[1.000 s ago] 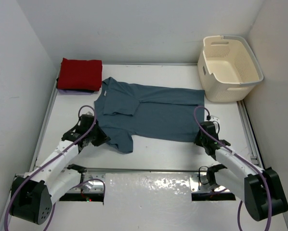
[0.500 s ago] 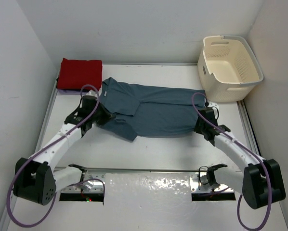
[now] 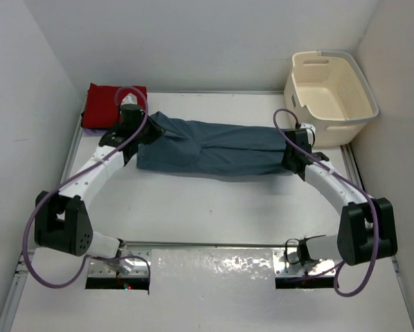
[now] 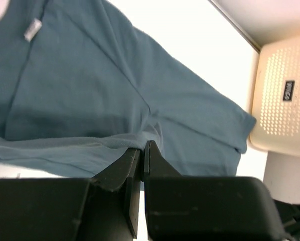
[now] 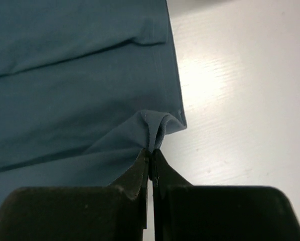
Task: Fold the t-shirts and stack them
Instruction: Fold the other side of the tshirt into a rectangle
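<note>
Pinching teal shirt (image 3: 214, 149), left gripper (image 4: 142, 148) clamped on shoulder end and right gripper (image 5: 151, 150) on hem; I'll fold toward far edge.

Red t-shirt (image 3: 102, 104) corner hidden behind left arm (image 3: 89, 171); basket (image 4: 283, 95) cut off right.

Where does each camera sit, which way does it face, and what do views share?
Top external: above and behind the arm bases, looking down; left arm, right arm, left gripper, right gripper, teal t-shirt, red t-shirt, laundry basket.
Left wrist: on the left arm, facing past its gripper across the shirt toward the basket.
Right wrist: on the right arm, facing past its gripper onto the shirt's pinched corner and table.
Shared: the shirt in all; the basket in top and left wrist.
</note>
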Robot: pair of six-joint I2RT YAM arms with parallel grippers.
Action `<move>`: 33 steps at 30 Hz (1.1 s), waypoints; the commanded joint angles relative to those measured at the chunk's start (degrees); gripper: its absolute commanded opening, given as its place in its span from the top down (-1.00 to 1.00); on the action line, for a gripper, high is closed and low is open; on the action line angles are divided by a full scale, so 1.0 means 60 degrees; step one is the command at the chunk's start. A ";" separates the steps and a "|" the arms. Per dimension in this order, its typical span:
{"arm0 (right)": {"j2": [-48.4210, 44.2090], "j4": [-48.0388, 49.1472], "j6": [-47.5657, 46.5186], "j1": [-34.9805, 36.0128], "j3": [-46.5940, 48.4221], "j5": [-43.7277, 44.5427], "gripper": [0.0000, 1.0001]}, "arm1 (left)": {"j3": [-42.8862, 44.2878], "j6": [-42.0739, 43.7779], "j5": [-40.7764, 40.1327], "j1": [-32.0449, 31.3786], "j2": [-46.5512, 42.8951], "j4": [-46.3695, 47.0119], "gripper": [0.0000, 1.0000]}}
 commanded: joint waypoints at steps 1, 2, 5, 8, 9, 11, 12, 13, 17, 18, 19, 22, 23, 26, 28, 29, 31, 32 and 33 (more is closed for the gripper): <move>0.0411 -0.0017 -0.0381 -0.0263 0.0753 0.0256 1.00 | 0.0802 0.0359 -0.0222 0.0221 0.0588 0.0825 1.00; 0.0515 0.0012 -0.0411 -0.0409 0.0842 0.0212 1.00 | 0.0950 0.0403 -0.0251 0.0236 0.0751 0.0825 1.00; 0.0954 0.0276 -0.0587 -0.0615 0.1135 0.0007 1.00 | 0.1522 0.0608 -0.0236 0.0323 0.1425 0.0898 1.00; 0.1511 0.0160 -0.0616 -0.0834 0.1662 -0.0169 1.00 | 0.2035 0.0652 -0.0251 0.0455 0.2069 0.0942 1.00; 0.1628 0.0101 -0.0631 -0.0893 0.1924 -0.0169 1.00 | 0.2253 0.0681 -0.0236 0.0571 0.2216 0.1000 1.00; 0.1980 0.0071 -0.0631 -0.1069 0.2145 -0.0315 1.00 | 0.2430 0.0711 -0.0236 0.0660 0.2582 0.1117 1.00; 0.2082 0.0057 -0.0660 -0.1113 0.2379 -0.0388 1.00 | 0.2605 0.0740 -0.0236 0.0733 0.2685 0.1191 1.00; 0.2228 -0.0002 -0.0675 -0.1157 0.2511 -0.0519 1.00 | 0.2694 0.0755 -0.0207 0.0777 0.2918 0.1206 1.00; 0.2901 0.0041 -0.0792 -0.1157 0.2981 -0.0783 1.00 | 0.3163 0.0886 -0.0192 0.0939 0.3461 0.1221 1.00; 0.3034 0.0129 -0.0807 -0.1157 0.3155 -0.0828 1.00 | 0.3323 0.0916 -0.0192 0.0982 0.3665 0.1250 1.00; 0.3166 0.0115 -0.0821 -0.1157 0.3273 -0.0843 1.00 | 0.3426 0.0931 -0.0192 0.1012 0.3784 0.1264 1.00; 0.3780 0.0086 -0.0807 -0.1157 0.3829 -0.0755 0.95 | 0.4141 0.1164 -0.0149 0.1071 0.4340 0.1309 1.00; 0.3782 0.0086 -0.0807 -0.1157 0.3962 -0.0741 0.95 | 0.4319 0.1223 -0.0148 0.1071 0.4515 0.1279 1.00; 0.4483 -0.0031 -0.0778 -0.1157 0.4473 -0.0624 0.89 | 0.4962 0.1355 -0.0046 0.1085 0.5495 0.1250 1.00; 0.4748 -0.0075 -0.0749 -0.1157 0.4723 -0.0550 0.82 | 0.5300 0.1428 0.0158 0.1085 0.5936 0.1221 1.00; 0.4865 -0.0191 -0.0748 -0.1157 0.4957 -0.0521 0.76 | 0.5737 0.1458 0.0217 0.1100 0.6359 0.0989 1.00; 0.5086 -0.0324 -0.0690 -0.1172 0.5134 -0.0521 0.43 | 0.6469 0.1604 0.0291 0.1115 0.6756 0.0637 1.00; 0.5115 -0.0411 -0.0675 -0.1143 0.5207 -0.0564 0.27 | 0.6677 0.1619 0.0219 0.1115 0.7077 0.0185 0.78; 0.5058 -0.0383 -0.0661 -0.1157 0.5208 -0.0666 0.09 | 0.6839 0.1634 0.0218 0.1115 0.7197 -0.0008 0.37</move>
